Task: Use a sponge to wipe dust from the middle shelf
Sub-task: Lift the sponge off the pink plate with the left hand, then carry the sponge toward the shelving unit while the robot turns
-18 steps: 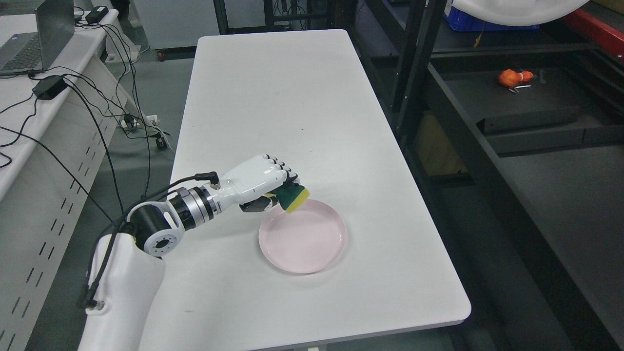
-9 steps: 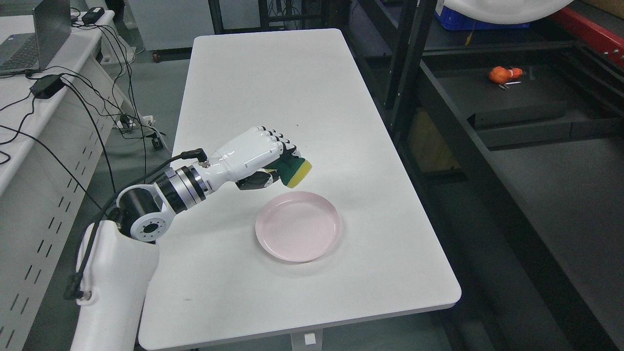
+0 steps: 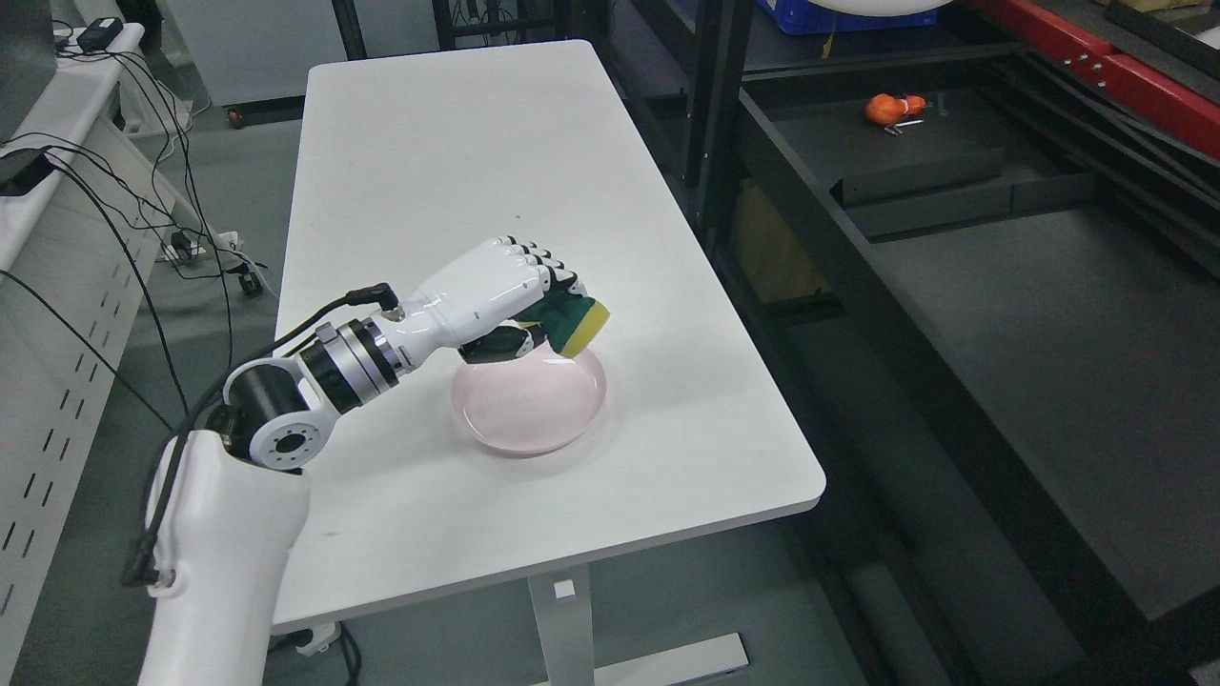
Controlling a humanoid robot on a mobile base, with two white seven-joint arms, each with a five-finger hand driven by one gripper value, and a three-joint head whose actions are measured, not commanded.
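White rectangular table [image 3: 496,171], dark metal shelving [image 3: 1048,314] at right. Camera swung rightward toward shelf. Left hand [image 3: 496,295] stayed clenched on green-and-yellow sponge [image 3: 572,322], above pink round plate [image 3: 529,400]; wiping not begun.

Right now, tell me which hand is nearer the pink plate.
Left. The left hand holds the sponge just above the pink plate's far rim. The right hand is out of view.
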